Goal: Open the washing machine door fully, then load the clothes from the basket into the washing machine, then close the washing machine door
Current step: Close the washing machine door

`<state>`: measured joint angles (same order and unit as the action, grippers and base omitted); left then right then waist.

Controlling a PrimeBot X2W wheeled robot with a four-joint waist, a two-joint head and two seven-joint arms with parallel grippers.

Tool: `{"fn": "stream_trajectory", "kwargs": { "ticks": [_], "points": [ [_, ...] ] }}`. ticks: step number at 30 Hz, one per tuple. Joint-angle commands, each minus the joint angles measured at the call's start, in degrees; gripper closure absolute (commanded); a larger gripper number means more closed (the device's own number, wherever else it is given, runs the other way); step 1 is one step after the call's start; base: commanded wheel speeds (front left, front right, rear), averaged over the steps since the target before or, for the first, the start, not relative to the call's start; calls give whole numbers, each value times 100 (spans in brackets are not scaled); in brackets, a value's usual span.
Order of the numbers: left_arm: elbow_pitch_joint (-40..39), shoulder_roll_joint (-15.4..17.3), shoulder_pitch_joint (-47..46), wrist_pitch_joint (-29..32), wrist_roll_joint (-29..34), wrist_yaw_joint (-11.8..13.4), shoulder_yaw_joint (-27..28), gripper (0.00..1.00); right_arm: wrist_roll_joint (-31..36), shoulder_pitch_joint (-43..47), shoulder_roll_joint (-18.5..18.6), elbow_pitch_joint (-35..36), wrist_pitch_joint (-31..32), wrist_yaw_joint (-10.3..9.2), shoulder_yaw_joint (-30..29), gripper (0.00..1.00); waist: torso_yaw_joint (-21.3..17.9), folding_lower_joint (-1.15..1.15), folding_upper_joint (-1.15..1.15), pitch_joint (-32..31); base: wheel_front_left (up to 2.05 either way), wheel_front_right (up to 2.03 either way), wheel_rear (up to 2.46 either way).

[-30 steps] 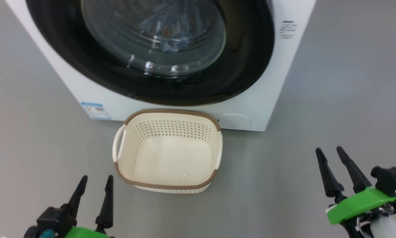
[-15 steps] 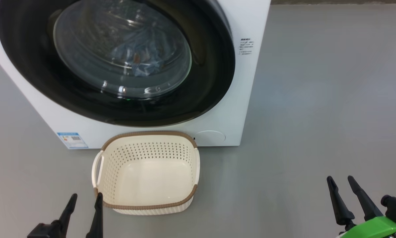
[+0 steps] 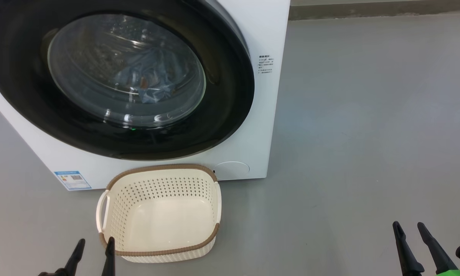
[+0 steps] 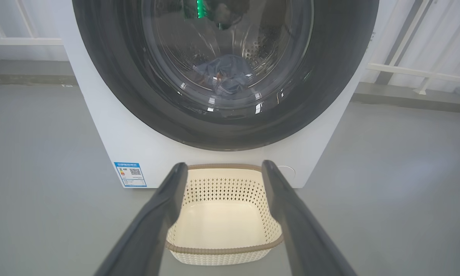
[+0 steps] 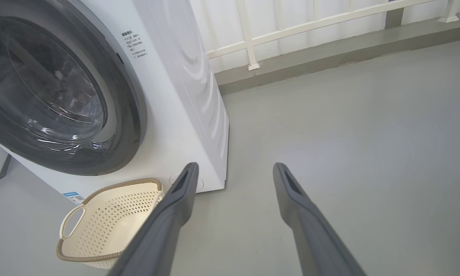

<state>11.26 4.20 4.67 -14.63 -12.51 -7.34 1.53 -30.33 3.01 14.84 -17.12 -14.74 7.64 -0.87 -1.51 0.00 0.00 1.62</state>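
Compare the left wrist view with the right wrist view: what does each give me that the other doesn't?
Left wrist view: straight on, crumpled light blue clothes lying in the perforated steel drum behind the round glossy black door, with the open left end effector framing the cream perforated plastic basket.
Right wrist view: the side panel of the big white washing machine, a white railing behind it, small printed text beside the door, and the open right end effector over grey floor.
Both: door shut, basket empty, blue label low on the machine's front.
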Motion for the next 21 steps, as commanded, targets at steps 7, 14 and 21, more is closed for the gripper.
{"fn": "stream_trajectory", "kwargs": {
  "ticks": [7,14,21],
  "points": [
    [-119,113,-103,-37,-40,-14,207,0,107,39,56,151,-26,-15,26,0,-33,0,0,17,0,0,0],
    [-119,108,-127,-37,-55,-14,209,0,105,36,41,150,-26,-15,20,0,-26,0,0,30,0,0,0],
    [-131,80,-127,-37,-90,-14,258,0,103,33,38,162,-26,-15,33,0,-13,0,0,27,0,0,0]
  ]
}}
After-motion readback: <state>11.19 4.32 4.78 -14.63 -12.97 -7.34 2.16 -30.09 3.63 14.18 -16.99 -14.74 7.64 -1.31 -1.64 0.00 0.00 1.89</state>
